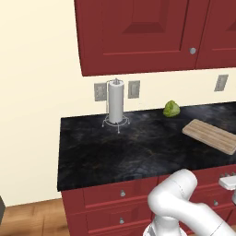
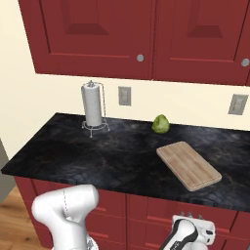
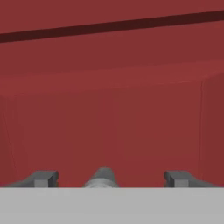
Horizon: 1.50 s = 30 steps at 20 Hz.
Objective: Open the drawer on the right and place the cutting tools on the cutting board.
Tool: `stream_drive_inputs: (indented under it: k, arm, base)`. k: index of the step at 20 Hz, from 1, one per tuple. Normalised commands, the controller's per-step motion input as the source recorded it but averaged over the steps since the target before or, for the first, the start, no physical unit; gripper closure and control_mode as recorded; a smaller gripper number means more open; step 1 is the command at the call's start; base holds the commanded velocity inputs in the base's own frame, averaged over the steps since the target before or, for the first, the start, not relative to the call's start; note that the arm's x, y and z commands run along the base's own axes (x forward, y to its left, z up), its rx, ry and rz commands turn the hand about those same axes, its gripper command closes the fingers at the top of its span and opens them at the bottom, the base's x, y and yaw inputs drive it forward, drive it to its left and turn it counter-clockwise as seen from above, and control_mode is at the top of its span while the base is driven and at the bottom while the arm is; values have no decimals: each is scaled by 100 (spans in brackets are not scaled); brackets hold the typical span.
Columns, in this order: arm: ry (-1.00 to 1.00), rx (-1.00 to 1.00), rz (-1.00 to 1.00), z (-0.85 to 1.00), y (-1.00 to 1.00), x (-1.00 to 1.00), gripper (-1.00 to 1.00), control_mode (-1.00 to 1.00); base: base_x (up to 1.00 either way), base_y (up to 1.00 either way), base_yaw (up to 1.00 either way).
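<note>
Above everything, red wall cupboards (image 2: 146, 34); below them a black tabletop (image 2: 112, 156) over red lower drawers. On the tabletop, largest first: tan cutting board (image 2: 188, 165) lying flat toward the right, bare; paper towel roll (image 2: 92, 104) upright at the back left; round green vegetable (image 2: 160, 124) near the back wall, between roll and board, apart from both.

White arm (image 1: 184, 203) bent low in front of the drawers, hand down at the right drawer (image 3: 109, 122), whose flat red front faces the hand view close up. Small silver knob (image 3: 102, 177) sitting between the two fingertips (image 3: 43, 178) of the tool (image 3: 109, 178), fingers spread wide to either side, not visibly touching it.

Judged progress: barely begun. Drawer apparently closed, knob lined up for a grip but not clamped. Cutting tools presumably inside, out of sight. Remaining: close on the knob, pull the drawer out, lift each tool, set all on the board.
</note>
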Motion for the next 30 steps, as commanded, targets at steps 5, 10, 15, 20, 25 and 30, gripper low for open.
stream_drive_inputs:
  k: [5, 10, 15, 20, 25, 30]
  arm:
    - [0, 0, 0, 0, 0, 0, 100, -100]
    - [0, 0, 0, 0, 0, 0, 100, -100]
    - [0, 0, 0, -11, -14, -41, 100, -100]
    - [0, 0, 0, -18, -53, -99, 100, -100]
    - [0, 2, 0, -21, -64, -100, 100, -100]
    - [0, 0, 0, -27, -63, -100, 100, -100]
  base:
    - [0, 0, 0]
    - [0, 0, 0]
    - [0, 0, 0]
    - [0, 0, 0]
    - [0, 0, 0]
    - [0, 0, 0]
